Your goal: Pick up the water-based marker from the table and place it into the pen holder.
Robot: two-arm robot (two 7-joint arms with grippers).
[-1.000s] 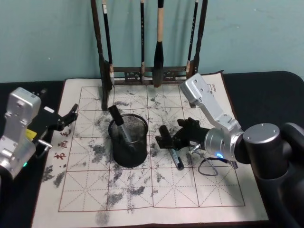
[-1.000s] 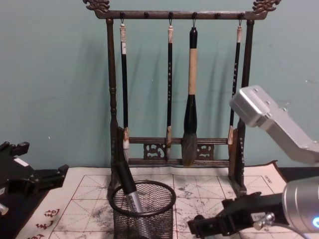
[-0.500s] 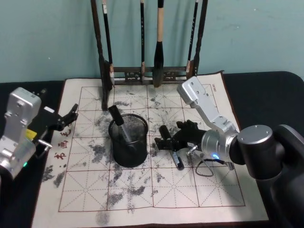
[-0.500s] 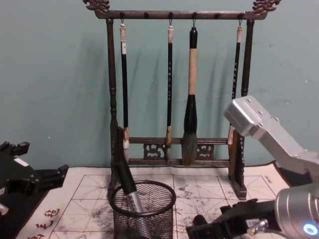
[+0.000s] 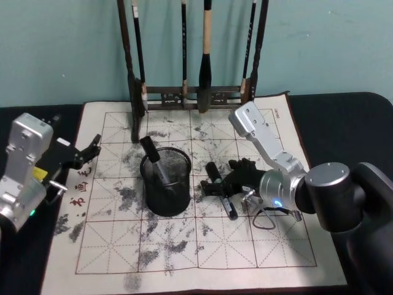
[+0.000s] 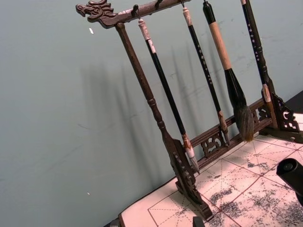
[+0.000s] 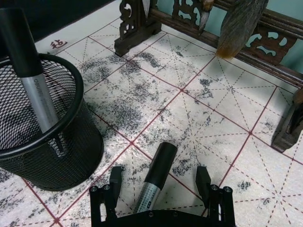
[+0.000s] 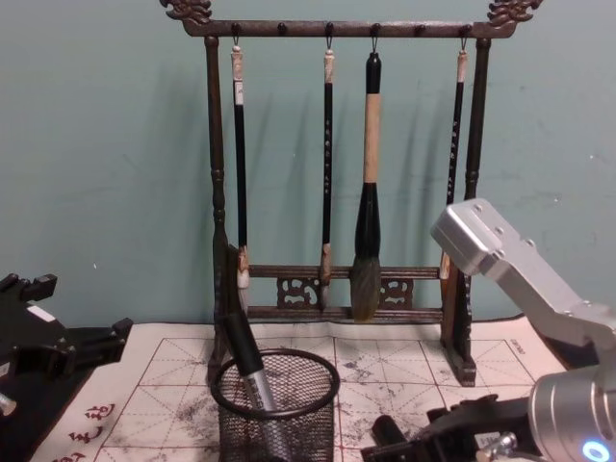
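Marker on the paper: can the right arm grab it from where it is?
Probably yes. The right end effector hangs open just over the marker, a finger on either side, nothing between; the pen holder stands apart.

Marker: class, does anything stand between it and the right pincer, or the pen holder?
Nothing visible. The open right pincer straddles the marker, and bare mat lies between it and the pen holder. The left pincer sits at the mat's left edge.

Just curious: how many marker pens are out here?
2. One marker stands tilted in the pen holder; the other marker lies on the mat inside the open right gripper.
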